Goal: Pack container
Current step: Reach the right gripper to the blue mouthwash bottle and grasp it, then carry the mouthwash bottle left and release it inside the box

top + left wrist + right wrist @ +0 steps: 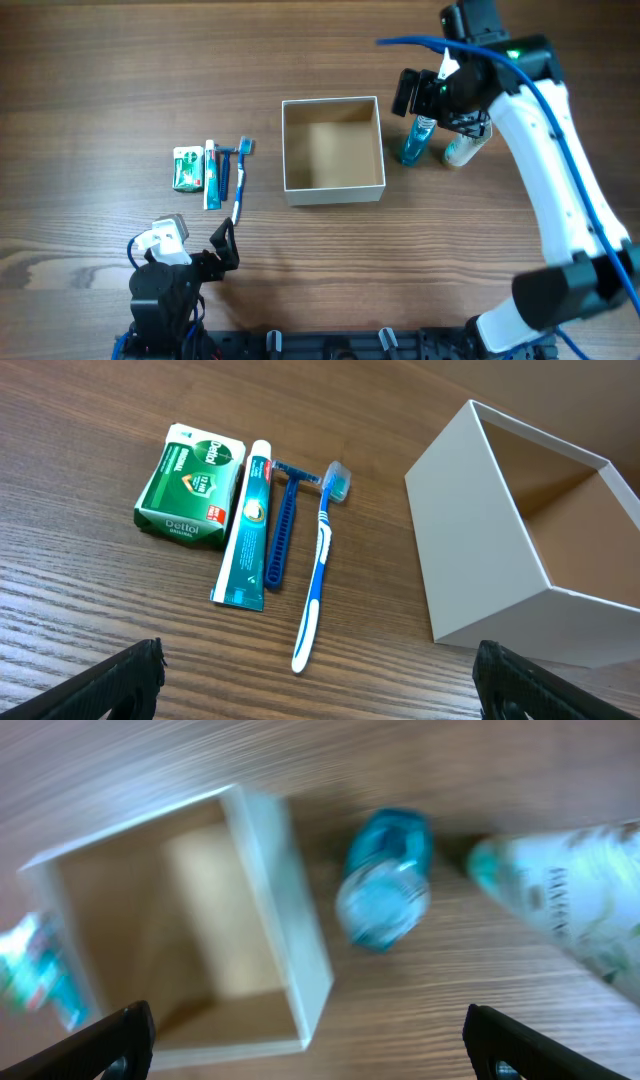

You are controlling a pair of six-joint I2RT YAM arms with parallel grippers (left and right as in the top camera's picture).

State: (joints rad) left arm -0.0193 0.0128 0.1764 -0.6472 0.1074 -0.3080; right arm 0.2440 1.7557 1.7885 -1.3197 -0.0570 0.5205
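The container [333, 190] is a white open box with a tan inside at the table's middle, empty; it also shows in the left wrist view [470, 540] and the right wrist view [285, 910]. Left of it lie a green soap box [186, 168] [190, 485], a toothpaste tube [211, 175] [247, 525], a blue razor [225, 165] [283, 525] and a blue toothbrush [241, 180] [320, 555]. Right of it are a blue bottle [414, 142] [385, 885] and a white tube [462, 150] [560, 895]. My right gripper [455, 105] is open above the bottle. My left gripper [222, 250] is open near the front edge.
The wooden table [100, 80] carries everything. A blue cable [560, 110] runs along the right arm. The left arm's base [160, 295] sits at the front edge.
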